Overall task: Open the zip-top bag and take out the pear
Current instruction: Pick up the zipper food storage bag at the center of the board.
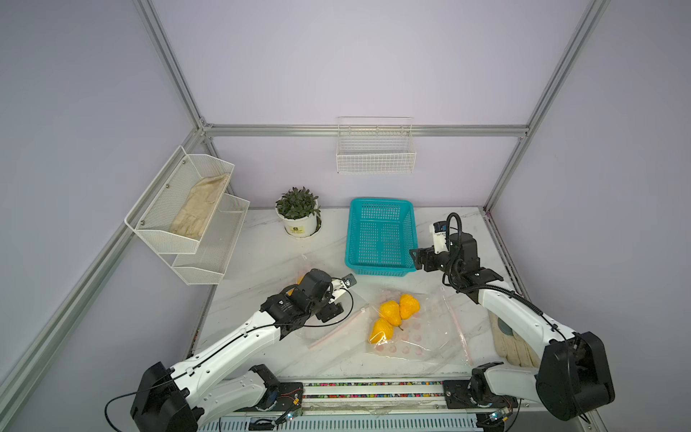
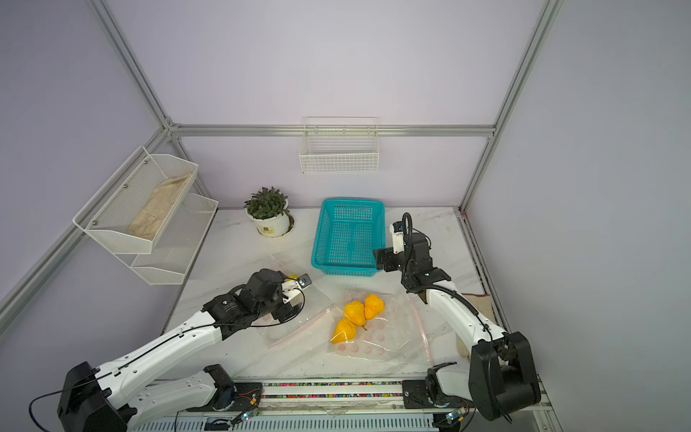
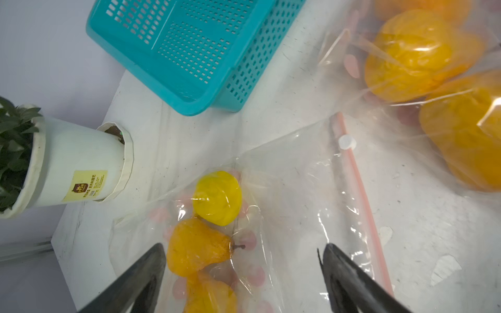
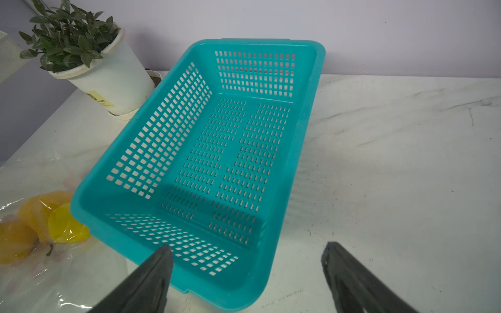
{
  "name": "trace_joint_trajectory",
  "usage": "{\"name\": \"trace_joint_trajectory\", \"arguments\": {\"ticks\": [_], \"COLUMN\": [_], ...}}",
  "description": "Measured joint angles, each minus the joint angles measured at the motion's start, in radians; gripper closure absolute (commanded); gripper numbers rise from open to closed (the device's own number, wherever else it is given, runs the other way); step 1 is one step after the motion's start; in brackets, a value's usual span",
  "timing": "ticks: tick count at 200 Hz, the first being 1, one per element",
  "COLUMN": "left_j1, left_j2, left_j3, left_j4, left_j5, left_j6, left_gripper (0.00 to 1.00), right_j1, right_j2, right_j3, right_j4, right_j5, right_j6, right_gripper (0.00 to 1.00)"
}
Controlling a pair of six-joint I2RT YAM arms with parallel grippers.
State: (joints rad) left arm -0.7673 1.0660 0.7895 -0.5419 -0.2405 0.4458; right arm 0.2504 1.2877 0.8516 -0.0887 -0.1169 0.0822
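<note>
While hovering over bag, holds left gripper with fingers spread wide, gripping nothing; finds pear inside bag on table, just beneath fingertips; parks right gripper by basket, fingers likewise spread, empty; shows second bag of pears lying beside first.

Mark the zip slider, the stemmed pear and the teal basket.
zip slider (image 3: 347, 142): left wrist view, tab centre.
stemmed pear (image 3: 198, 245): left wrist view, its body.
teal basket (image 4: 306, 108): right wrist view, side rim.
</note>
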Motion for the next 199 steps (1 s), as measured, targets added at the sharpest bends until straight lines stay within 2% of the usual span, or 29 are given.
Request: {"name": "trace_joint_trajectory", "arguments": {"ticks": [32,51,86,107,145,173,199], "left_j1": [-0.227,-0.290,-0.309,-0.311,-0.313,-0.313,-0.313], "left_j2": [0.088,0.200,0.395,0.451,0.451,0.414,0.378], "left_j3": [0.031,0.041,0.053,0.053,0.053,0.053,0.053], "left_j4": [-0.062,-0.092,-0.149,-0.163,-0.163,-0.159,-0.140], "left_j5": [-0.159,-0.229,-0.321,-0.333,-0.270,-0.201,-0.211], "left_j6": [-0.051,-0.096,-0.161,-0.184,-0.211,-0.227,-0.230], "left_gripper": [0.22,0.23,0.25,0.25,0.18,0.22,0.23], "right_j1": [0.000,0.000,0.000,0.000,0.000,0.000,0.000], "right_j2": [-0.002,-0.008,-0.014,-0.014,-0.014,-0.014,-0.014], "right_j3": [0.009,0.005,0.002,0.002,0.002,0.002,0.002], "right_j4": [-0.024,-0.035,-0.041,-0.041,-0.041,-0.041,-0.041], "right_j5": [0.025,0.042,0.056,0.058,0.060,0.061,0.060], "right_j6": [-0.027,-0.040,-0.053,-0.059,-0.062,-0.063,-0.063], "right_gripper": [0.09,0.09,0.09,0.09,0.09,0.09,0.09]}}
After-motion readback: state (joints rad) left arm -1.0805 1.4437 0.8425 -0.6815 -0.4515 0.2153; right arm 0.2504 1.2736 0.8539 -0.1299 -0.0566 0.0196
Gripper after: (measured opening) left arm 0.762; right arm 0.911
